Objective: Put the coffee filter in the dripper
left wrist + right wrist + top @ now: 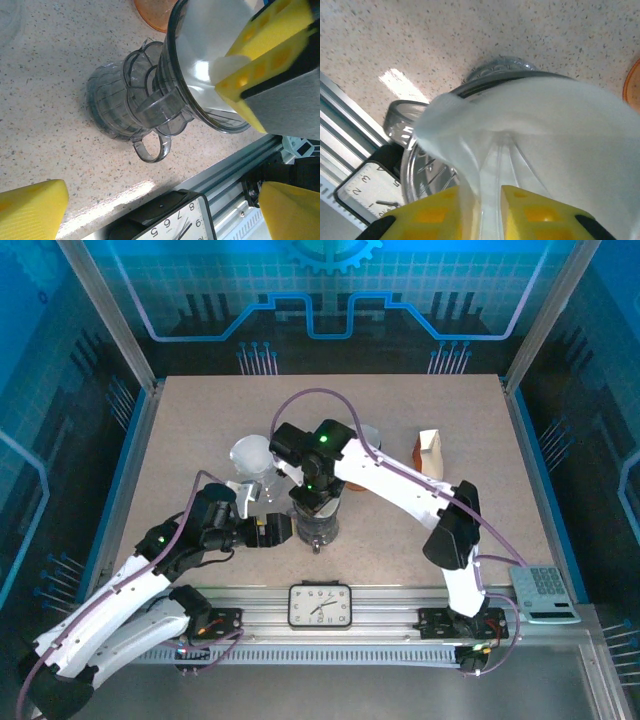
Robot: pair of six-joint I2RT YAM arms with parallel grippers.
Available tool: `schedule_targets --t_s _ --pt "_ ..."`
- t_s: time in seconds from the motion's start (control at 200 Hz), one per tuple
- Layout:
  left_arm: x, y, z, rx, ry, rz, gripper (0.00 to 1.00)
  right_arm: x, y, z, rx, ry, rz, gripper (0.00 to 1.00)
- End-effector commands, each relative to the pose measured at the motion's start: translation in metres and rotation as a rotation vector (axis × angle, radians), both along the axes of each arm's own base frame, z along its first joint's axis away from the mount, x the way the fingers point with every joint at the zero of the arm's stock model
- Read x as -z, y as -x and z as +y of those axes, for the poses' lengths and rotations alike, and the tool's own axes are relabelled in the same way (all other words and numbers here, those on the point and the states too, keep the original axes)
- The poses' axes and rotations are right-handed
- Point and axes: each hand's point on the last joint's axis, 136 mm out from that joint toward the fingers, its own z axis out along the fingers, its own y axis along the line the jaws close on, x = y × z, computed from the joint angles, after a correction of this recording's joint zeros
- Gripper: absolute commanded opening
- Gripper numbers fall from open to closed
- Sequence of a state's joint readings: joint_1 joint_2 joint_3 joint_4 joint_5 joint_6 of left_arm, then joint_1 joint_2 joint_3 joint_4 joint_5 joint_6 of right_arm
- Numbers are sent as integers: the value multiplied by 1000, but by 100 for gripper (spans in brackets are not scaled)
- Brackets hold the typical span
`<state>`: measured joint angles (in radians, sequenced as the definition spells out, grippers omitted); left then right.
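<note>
The smoky clear dripper stands on the table's near middle, its handle toward the front rail. The white paper coffee filter sits in the dripper's cone, spread against the wall. My right gripper hangs over the dripper, its yellow fingers opening around a fold of the filter at the rim. My left gripper stands open just left of the dripper, with nothing between its yellow fingers.
A clock lies on the front rail just below the dripper. A clear glass vessel stands behind and to the left. A small carton and an orange dish are at the back right. A calculator lies at the right front.
</note>
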<state>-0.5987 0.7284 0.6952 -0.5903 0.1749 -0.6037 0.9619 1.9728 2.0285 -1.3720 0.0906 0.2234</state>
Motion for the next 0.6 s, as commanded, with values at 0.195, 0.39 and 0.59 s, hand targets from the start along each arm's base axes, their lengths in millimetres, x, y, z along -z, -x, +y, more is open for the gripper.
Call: schedule_targets --t_s 0.195,0.39,0.59 --pt "-11 1 -7 8 52 14 99 -43 1 -5 31 -138 -103 52" --pt "-23 -2 -12 14 72 2 99 -65 -1 -14 74 -235 -173 59" --pt "-53 -19 -22 27 68 -41 87 -67 -13 -39 187 -298 -234 60"
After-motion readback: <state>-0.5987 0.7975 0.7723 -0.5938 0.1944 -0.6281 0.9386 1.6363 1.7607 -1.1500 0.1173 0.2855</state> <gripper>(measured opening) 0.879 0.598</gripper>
